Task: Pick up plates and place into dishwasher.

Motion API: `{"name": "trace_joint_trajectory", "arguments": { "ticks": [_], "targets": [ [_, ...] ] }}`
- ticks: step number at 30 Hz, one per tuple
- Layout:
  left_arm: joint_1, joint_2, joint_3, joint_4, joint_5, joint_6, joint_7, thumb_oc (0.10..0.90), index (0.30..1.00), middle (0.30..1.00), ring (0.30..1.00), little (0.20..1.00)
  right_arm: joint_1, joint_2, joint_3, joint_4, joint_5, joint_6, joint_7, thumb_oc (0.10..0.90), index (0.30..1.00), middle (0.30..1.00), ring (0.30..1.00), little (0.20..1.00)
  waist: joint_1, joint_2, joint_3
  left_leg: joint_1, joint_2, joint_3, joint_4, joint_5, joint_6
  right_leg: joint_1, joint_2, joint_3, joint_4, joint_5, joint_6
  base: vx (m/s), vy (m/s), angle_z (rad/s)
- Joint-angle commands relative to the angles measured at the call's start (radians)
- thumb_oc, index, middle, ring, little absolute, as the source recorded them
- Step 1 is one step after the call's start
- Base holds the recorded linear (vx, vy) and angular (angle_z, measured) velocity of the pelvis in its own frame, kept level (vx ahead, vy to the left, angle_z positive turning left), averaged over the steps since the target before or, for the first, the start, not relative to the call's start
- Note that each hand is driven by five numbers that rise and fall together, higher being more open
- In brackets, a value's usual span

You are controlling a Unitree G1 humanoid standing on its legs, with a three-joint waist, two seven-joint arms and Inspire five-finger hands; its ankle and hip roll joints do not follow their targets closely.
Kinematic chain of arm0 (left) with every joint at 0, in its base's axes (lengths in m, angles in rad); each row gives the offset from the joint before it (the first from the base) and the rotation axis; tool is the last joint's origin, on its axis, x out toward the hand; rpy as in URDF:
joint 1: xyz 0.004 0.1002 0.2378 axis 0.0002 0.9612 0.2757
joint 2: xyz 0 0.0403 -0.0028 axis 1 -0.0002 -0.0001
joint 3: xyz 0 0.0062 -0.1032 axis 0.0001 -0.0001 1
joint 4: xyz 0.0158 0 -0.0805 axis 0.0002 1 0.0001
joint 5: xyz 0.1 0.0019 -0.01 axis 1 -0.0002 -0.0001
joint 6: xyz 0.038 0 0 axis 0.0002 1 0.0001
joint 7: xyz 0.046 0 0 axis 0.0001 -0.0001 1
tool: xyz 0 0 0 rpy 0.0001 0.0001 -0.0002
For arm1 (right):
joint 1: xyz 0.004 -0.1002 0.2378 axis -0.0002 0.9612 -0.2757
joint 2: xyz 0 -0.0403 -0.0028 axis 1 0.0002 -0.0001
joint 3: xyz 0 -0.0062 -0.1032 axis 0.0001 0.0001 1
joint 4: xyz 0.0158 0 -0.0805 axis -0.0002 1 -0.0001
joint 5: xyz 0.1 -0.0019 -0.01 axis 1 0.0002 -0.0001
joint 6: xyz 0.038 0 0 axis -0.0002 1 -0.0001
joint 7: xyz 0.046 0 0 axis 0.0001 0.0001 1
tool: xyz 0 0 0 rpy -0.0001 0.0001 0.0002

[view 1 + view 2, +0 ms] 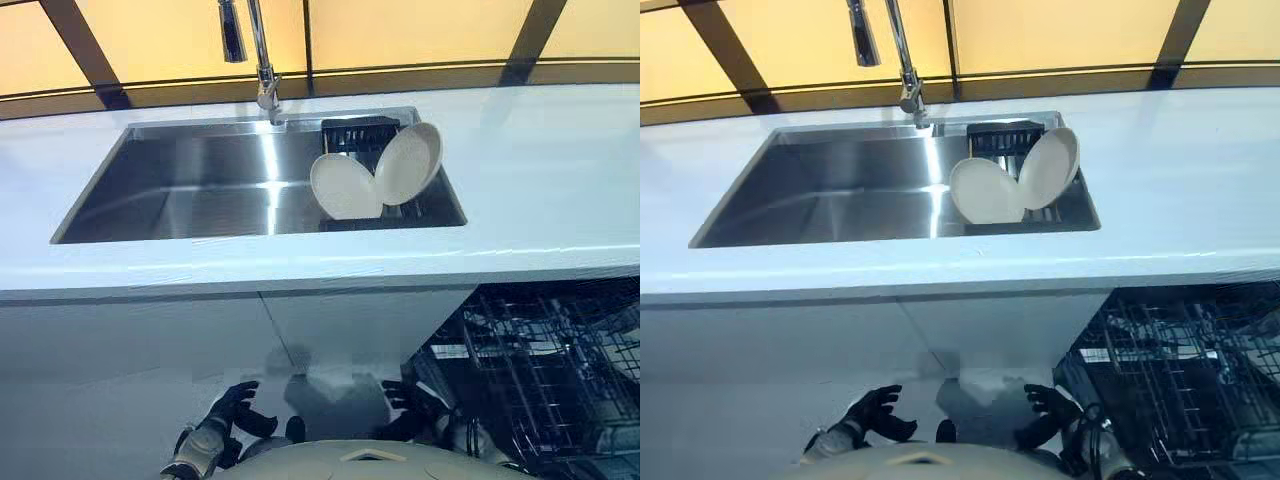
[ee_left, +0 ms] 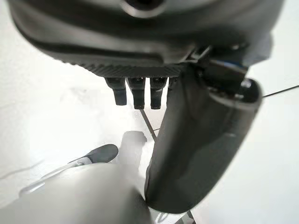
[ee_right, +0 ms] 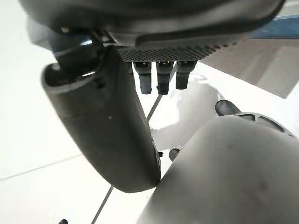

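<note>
Left eye view: two plates (image 1: 408, 164) lean in sink rack (image 1: 355, 132); left hand (image 1: 236, 410), right hand (image 1: 410, 405) low, fingers apart, empty. Grip front plate (image 1: 347, 187) by its rim, lift clear of rack.

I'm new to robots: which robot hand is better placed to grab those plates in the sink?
Probably the right robot hand: the plates stand at the right end of the sink, and the dishwasher rack is on its side. The left robot hand hangs farther from both.
</note>
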State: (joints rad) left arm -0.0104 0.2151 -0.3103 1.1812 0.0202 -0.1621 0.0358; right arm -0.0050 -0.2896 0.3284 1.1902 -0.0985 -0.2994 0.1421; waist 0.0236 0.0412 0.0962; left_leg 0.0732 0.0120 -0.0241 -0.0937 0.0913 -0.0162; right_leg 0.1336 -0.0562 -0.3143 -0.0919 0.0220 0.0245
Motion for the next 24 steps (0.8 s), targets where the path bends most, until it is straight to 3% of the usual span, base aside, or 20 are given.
{"name": "trace_joint_trajectory", "arguments": {
  "ticks": [1,6,11,17,21,24],
  "targets": [
    [-0.037,0.012,-0.034,0.023,0.016,-0.018,-0.009,0.8,0.9,0.9,0.9,0.9,-0.048,0.029,0.024,-0.025,0.001,-0.023,0.026,0.8,0.9,0.9,0.9,0.9,0.002,-0.027,0.028,0.03,-0.073,0.056,0.015,-0.116,0.038,-0.034,0.012,0.032,0.069,-0.067,0.032,-0.23,0.018,1.02],
    [-0.041,0.01,-0.042,0.023,0.015,-0.006,-0.086,0.8,0.9,0.9,0.9,0.9,-0.054,0.031,0.023,-0.021,-0.004,-0.015,0.024,0.8,0.9,0.9,0.9,0.9,-0.002,-0.026,0.031,0.03,-0.072,0.058,0.013,-0.118,0.04,-0.038,0.015,0.039,0.072,-0.07,0.031,0.0,0.0,0.0],
    [-0.054,0.017,-0.07,0.014,0.052,-0.007,-0.095,0.8,0.9,0.9,0.9,0.9,-0.059,0.024,0.027,-0.027,-0.022,-0.006,0.03,0.8,0.9,0.9,0.9,0.9,-0.013,-0.025,0.032,0.032,-0.069,0.066,0.013,-0.12,0.04,-0.042,0.019,0.052,0.075,-0.072,0.032,0.01,0.008,-0.03],
    [-0.08,0.041,-0.119,-0.033,0.131,-0.023,-0.244,0.8,0.9,0.9,0.9,0.9,-0.07,0.01,0.037,-0.041,-0.03,0.01,0.042,0.8,0.9,0.9,0.9,0.9,-0.026,-0.021,0.037,0.034,-0.065,0.073,0.011,-0.121,0.039,-0.046,0.021,0.063,0.076,-0.072,0.034,0.01,0.009,-0.05],
    [-0.12,0.097,-0.178,-0.191,0.125,-0.036,-0.38,0.8,0.9,0.9,0.9,0.9,-0.084,-0.017,0.053,-0.069,-0.04,0.04,0.056,0.8,0.9,0.9,0.9,0.9,-0.041,-0.005,0.044,0.034,-0.064,0.078,0.008,-0.12,0.038,-0.052,0.022,0.073,0.076,-0.071,0.036,0.0,0.042,-0.08],
    [-0.143,0.168,-0.236,-0.373,0.155,-0.008,-0.45,0.8,0.9,0.9,0.9,0.9,-0.087,-0.044,0.057,-0.09,-0.048,0.055,0.065,0.8,0.9,0.9,0.9,0.9,-0.048,0.01,0.054,0.032,-0.064,0.079,0.011,-0.118,0.037,-0.055,0.021,0.077,0.081,-0.073,0.038,-0.03,0.047,-0.05]
  ]
}}
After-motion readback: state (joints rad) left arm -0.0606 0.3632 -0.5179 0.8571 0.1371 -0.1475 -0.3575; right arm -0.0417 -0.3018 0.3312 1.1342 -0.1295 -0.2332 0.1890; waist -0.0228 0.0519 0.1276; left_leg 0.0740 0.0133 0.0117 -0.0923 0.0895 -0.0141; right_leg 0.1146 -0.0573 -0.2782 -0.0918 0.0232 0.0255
